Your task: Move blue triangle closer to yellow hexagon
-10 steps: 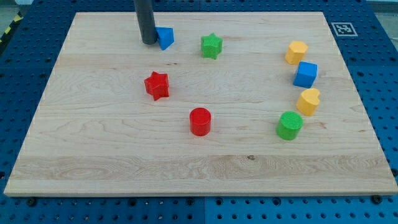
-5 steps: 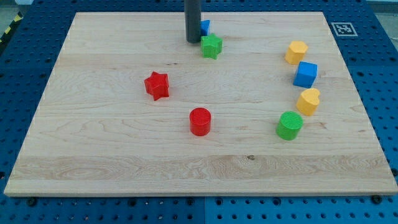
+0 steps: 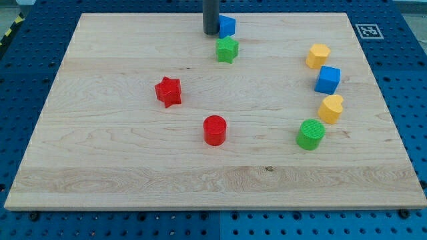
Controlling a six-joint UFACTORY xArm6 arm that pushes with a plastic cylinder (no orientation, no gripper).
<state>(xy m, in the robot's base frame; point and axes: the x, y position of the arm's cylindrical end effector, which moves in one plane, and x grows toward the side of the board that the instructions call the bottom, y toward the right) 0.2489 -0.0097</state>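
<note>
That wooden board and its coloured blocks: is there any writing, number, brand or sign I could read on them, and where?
No readable words, numbers or brand names anywhere.
Only sign: a black-and-white square code marker on the blue surface just outside the light wooden board, by its corner at the view's top right; a pattern, not text.
The coloured blocks carry no markings.

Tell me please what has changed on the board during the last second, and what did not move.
My tip slid from the view's top left toward the right, pushing the blue triangle with it. The triangle now sits just above the green star, nearer the yellow hexagon, with the tip against its left side. The green star, red star, red cylinder, and the blocks on the view's right stayed put.
</note>
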